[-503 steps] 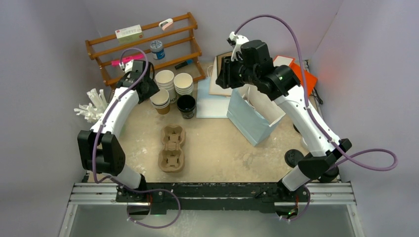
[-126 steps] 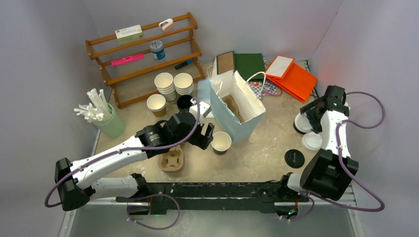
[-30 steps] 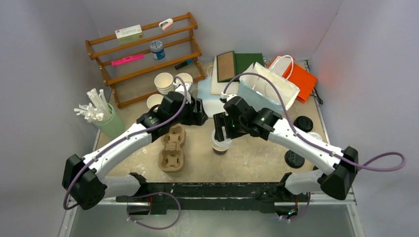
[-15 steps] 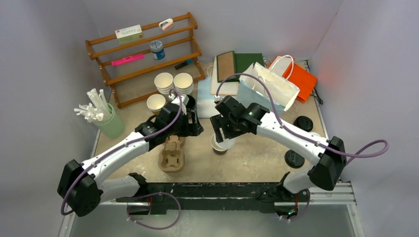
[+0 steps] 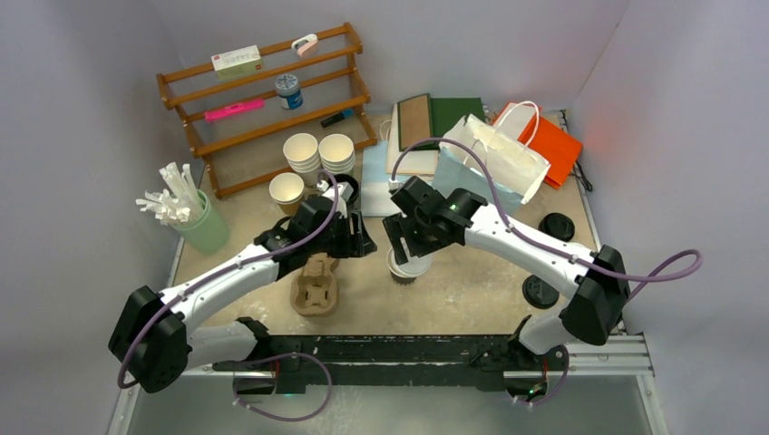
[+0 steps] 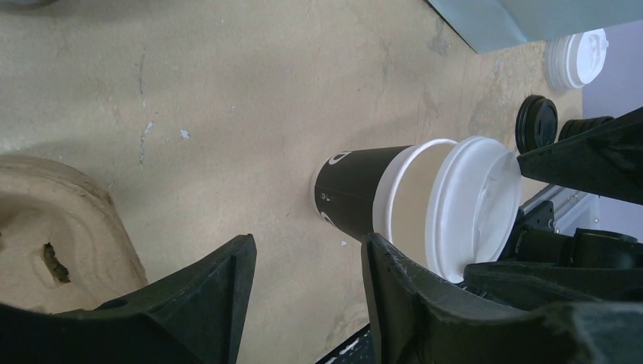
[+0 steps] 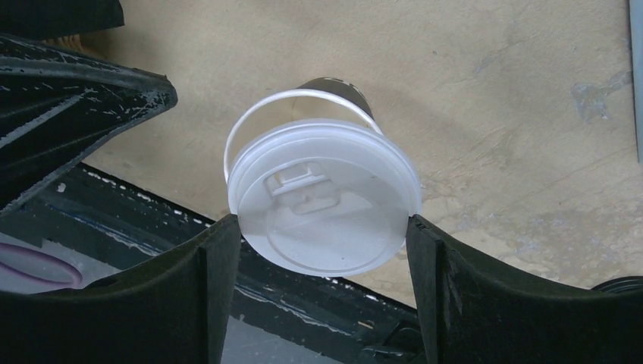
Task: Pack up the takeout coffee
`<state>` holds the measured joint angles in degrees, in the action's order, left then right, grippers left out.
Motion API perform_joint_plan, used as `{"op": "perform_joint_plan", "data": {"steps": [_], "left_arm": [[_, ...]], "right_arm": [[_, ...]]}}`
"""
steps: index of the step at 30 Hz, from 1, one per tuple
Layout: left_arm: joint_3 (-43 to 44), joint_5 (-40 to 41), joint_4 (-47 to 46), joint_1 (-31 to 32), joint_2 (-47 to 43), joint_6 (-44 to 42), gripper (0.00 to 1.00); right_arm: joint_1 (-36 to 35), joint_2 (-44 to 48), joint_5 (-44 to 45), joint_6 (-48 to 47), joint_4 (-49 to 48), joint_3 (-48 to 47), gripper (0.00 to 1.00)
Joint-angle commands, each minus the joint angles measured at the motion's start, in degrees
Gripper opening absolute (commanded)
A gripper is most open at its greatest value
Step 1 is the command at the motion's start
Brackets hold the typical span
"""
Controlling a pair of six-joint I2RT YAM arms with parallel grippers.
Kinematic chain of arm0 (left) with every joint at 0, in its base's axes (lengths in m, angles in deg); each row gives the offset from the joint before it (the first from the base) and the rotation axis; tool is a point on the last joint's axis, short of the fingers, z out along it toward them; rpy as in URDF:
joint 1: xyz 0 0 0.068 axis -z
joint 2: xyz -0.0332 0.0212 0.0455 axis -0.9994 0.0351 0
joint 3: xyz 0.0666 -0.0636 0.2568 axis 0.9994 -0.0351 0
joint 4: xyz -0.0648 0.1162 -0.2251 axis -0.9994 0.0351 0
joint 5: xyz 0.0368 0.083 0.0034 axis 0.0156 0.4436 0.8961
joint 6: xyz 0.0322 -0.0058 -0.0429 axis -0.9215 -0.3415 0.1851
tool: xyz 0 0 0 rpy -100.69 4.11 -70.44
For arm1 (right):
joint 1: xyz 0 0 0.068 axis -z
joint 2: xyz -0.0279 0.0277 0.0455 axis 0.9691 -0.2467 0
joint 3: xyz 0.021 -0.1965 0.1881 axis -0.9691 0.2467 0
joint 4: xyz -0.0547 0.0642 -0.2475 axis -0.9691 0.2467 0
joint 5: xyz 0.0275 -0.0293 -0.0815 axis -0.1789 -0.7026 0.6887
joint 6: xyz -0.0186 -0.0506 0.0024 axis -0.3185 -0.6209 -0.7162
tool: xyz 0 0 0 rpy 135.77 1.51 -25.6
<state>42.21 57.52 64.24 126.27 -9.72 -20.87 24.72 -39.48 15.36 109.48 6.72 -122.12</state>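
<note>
The takeout coffee cup (image 5: 403,270) stands mid-table; its wall looks dark, its rim white and its inside tan (image 6: 356,201). My right gripper (image 7: 322,227) is shut on a round white lid (image 7: 324,205), and both fingers press the lid's edge. The lid (image 6: 474,201) hangs just over the cup's mouth, offset and not seated, and part of the rim (image 7: 258,114) shows beside it. My left gripper (image 6: 307,246) is open just left of the cup with nothing between its fingers. In the top view it (image 5: 358,237) faces the right gripper (image 5: 408,243).
A cardboard cup carrier (image 5: 315,276) lies left of the cup under the left arm. A light blue paper bag (image 5: 490,163) lies behind the right arm. Stacked cups (image 5: 317,154), a wooden rack (image 5: 263,91), a straw holder (image 5: 195,222) and black lids (image 5: 540,290) surround the area.
My left gripper has come forward to just left of the cup and its jaws have narrowed. The right gripper with the lid has come down to just above the cup.
</note>
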Motion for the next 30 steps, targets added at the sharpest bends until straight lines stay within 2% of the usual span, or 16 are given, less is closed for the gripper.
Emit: {"op": "perform_joint_plan", "data": {"steps": [1,14,30], "left_arm": [[-0.7,-3.2,-5.1,-0.3,1.6,1.7,0.54],[-2.8,-9.3,-12.8,-0.3,7.0,3.8,0.28],[-4.2,-14.1,-20.2,-0.2,11.8,2.7,0.25]], "right_arm": [[-0.4,-1.5,-1.0,-1.4,-0.5,-2.0,0.59],[-0.3,-2.9,-2.0,-1.8,-1.4,-2.8,0.60],[-0.3,-4.7,-2.0,-2.8,-1.4,-3.7,0.60]]}}
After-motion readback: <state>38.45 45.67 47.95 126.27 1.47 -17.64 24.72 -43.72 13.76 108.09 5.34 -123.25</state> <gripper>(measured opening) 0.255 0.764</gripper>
